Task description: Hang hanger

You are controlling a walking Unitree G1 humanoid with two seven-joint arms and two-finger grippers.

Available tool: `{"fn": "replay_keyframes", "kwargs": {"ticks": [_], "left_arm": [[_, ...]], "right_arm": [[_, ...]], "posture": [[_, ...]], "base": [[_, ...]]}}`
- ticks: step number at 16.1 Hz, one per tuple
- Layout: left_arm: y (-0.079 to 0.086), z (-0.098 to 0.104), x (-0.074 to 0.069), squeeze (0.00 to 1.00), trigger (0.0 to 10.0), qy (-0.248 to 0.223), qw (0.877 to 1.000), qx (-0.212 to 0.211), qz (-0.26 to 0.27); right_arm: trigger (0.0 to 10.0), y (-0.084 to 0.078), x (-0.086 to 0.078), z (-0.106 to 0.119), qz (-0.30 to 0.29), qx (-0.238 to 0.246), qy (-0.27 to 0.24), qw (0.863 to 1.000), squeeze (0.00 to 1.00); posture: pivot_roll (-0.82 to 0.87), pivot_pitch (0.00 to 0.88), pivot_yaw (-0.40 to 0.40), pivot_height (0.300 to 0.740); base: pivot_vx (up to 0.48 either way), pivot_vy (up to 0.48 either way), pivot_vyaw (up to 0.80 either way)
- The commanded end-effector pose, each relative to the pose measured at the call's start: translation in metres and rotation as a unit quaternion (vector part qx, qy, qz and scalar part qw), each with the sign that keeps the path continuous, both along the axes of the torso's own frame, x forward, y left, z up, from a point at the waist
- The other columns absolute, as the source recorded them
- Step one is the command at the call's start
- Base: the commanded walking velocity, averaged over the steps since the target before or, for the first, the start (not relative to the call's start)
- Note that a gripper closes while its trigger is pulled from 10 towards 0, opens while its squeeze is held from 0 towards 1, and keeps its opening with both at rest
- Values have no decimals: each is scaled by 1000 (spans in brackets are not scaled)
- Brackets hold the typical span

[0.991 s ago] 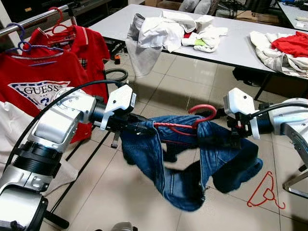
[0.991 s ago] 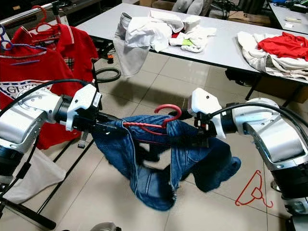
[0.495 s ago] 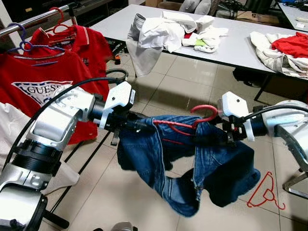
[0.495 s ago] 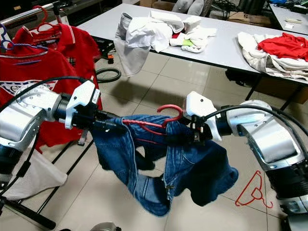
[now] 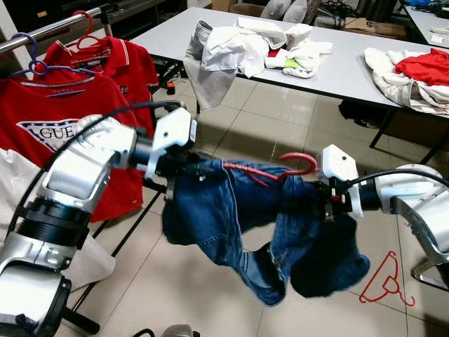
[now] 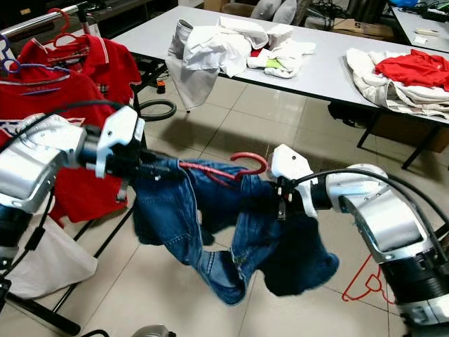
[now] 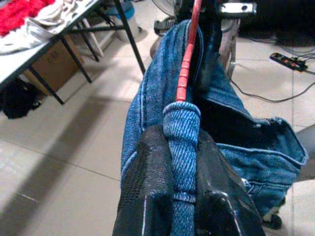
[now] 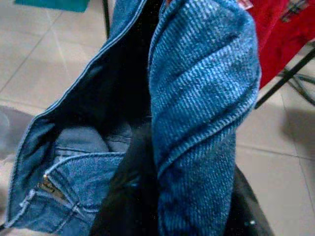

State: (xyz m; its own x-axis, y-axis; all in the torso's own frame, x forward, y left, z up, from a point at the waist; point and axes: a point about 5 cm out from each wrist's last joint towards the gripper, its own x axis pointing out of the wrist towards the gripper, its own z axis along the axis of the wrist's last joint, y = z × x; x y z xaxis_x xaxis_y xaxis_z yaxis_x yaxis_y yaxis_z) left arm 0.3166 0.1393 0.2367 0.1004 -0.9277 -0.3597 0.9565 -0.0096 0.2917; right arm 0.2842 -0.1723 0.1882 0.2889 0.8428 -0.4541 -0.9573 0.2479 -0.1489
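Blue denim jeans [image 5: 231,210] draping over red plastic hanger [image 5: 270,170], centre of frame. Left gripper [image 7: 177,167] pinching denim-wrapped hanger end; right gripper [image 8: 172,196] clamping denim fold. Clothes rack [image 5: 49,28] standing upper left.

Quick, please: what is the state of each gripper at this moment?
Left gripper: shut on the jeans, at one end of the red hanger.
Right gripper: shut on the jeans at the other end.
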Motion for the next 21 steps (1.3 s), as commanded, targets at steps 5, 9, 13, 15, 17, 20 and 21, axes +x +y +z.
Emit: {"fn": "replay_keyframes", "kwargs": {"ticks": [5,9,13,15,17,20,21], "left_arm": [[-14,31,2,1000,10000,-33,995,-84,-32],[-12,35,3,1000,10000,-31,994,-94,-43],[-10,44,-3,0,10000,-33,990,-126,-59],[-5,54,6,0,10000,-42,986,-163,9],[3,48,17,0,10000,-83,982,-132,107],[-10,18,13,0,10000,-49,966,-130,220],[-13,18,12,890,10000,-52,958,-143,242]], "right_arm": [[0,10,-2,-6,-3,16,-5,1000,0],[0,11,-2,-5,-4,23,-7,1000,0],[0,10,-2,-10,-19,22,-1,1000,0],[0,6,4,-14,-63,16,-5,998,0],[0,5,5,-17,-87,20,-10,996,0],[0,8,7,-22,-150,26,-16,988,0],[0,8,9,-23,-165,26,-18,986,0]], "posture": [[63,0,-16,740],[65,0,-15,740],[68,0,-11,740],[70,0,-8,740],[79,0,-7,740],[72,0,2,740],[72,0,5,740]], "base": [[0,0,0],[0,0,0],[0,0,0],[0,0,0],[0,0,0],[0,0,0],[0,0,0]]}}
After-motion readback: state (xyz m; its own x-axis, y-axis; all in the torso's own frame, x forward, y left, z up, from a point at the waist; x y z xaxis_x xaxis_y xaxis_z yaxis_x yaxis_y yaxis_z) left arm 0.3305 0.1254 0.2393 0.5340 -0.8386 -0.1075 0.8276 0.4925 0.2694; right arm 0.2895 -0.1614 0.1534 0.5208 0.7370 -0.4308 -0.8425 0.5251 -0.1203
